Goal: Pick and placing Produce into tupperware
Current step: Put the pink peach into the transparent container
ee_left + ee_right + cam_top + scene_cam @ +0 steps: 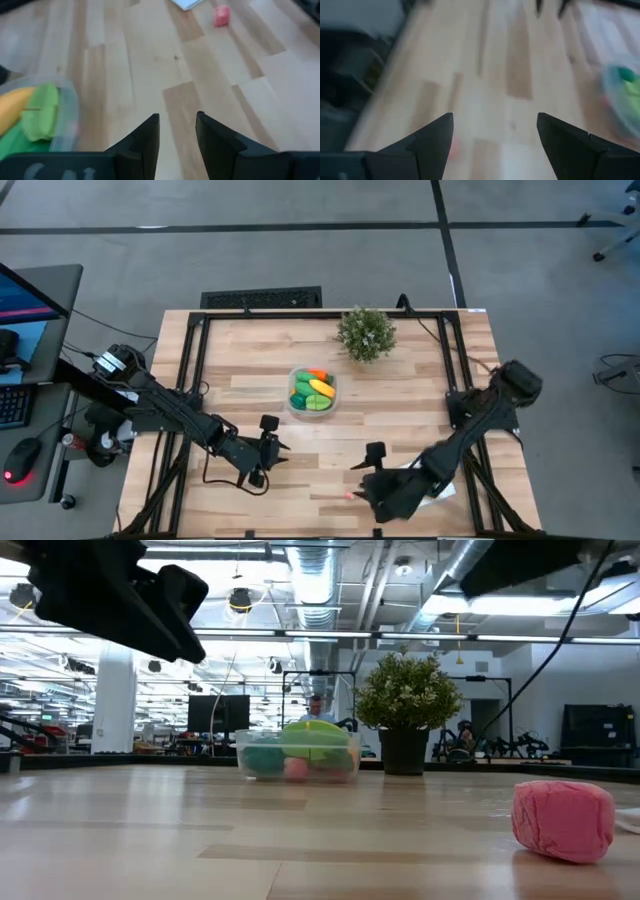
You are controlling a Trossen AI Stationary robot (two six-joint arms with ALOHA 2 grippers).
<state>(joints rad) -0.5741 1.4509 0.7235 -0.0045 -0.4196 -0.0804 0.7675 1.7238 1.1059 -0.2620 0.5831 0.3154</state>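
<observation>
Both grippers hung over the near half of the table (240, 385), apart from each other. Of the two, the right gripper (362, 480) sat toward the front right, its fingers (432, 137) spread wide with nothing between them, and it was well above a small pink berry (348, 496) lying on the wood; part of the white sheet (440, 492) showed under that arm. At the front left, the left gripper (283, 448) had its fingers (145, 137) only a little apart, a narrow gap of bare wood showing between them, and it held nothing. Behind them, near the far edge and right of centre, stood the potted plant (366, 332), upright. Just in front of it and slightly left, near the middle of the table, sat the tupperware (312, 391), well apart from both grippers. It already held produce (314, 390): green pieces, a yellow one and something orange, piled together. From table height the clear wall showed green, yellow and a pinkish piece inside. Smallest was the berry, which lay alone on the wood near the front edge, well apart from the tupperware; the left wrist view showed it beside the sheet's corner.
</observation>
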